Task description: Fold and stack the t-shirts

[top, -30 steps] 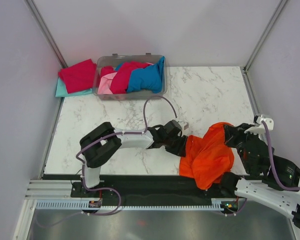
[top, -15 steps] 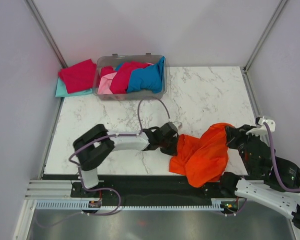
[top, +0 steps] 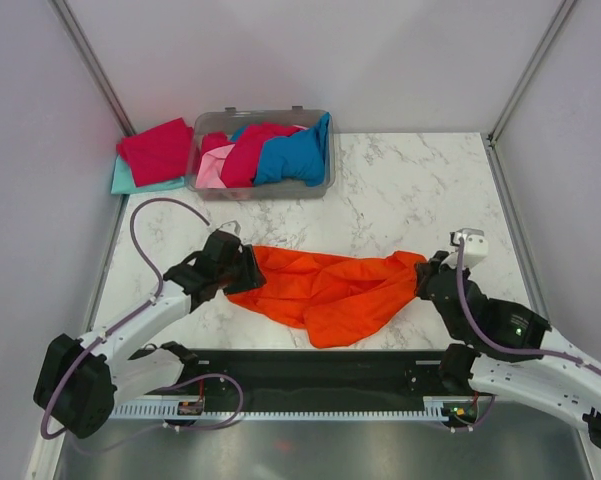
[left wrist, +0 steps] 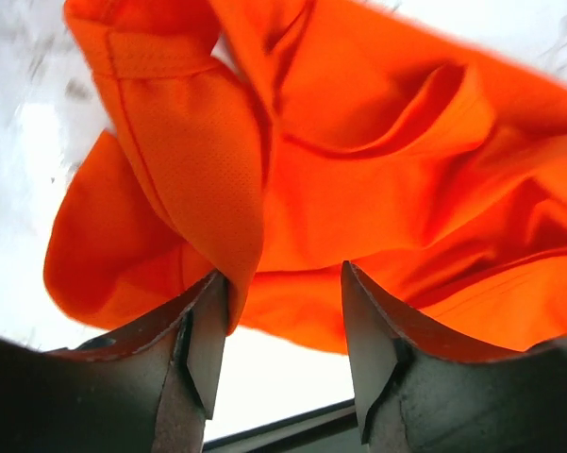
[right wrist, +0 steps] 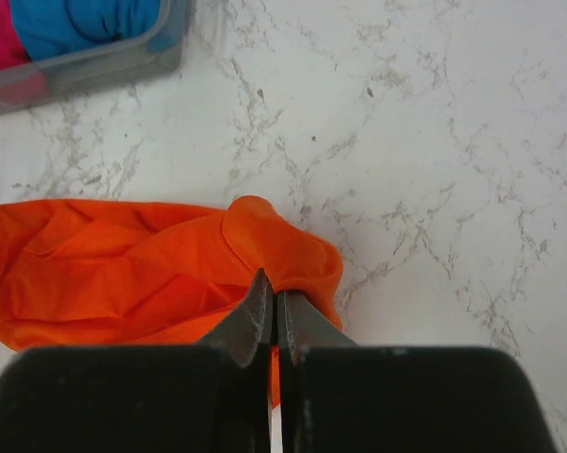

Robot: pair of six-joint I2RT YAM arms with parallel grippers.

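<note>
The bright orange t-shirt [top: 330, 295] lies stretched in a long crumpled band across the near half of the table. My left gripper [top: 245, 272] is at its left end. In the left wrist view the jaws [left wrist: 283, 274] stand apart, with the orange cloth [left wrist: 358, 170] just past the tips and a fold touching the left finger [left wrist: 203, 330]. My right gripper [top: 427, 275] is shut on the shirt's right end; the right wrist view shows its tips [right wrist: 272, 283] pinching a bunched fold of the orange cloth [right wrist: 123, 274].
A clear grey bin [top: 260, 188] at the back holds crimson [top: 250, 150], blue [top: 295, 155] and pink [top: 215, 170] shirts. A folded red shirt [top: 155, 150] lies on a teal one [top: 130, 183] left of the bin. Walls stand on three sides.
My left arm has swung far to the left, drawing the shirt's left end with it. The right gripper moved down and left. The bunched shirt is now stretched out between them.
</note>
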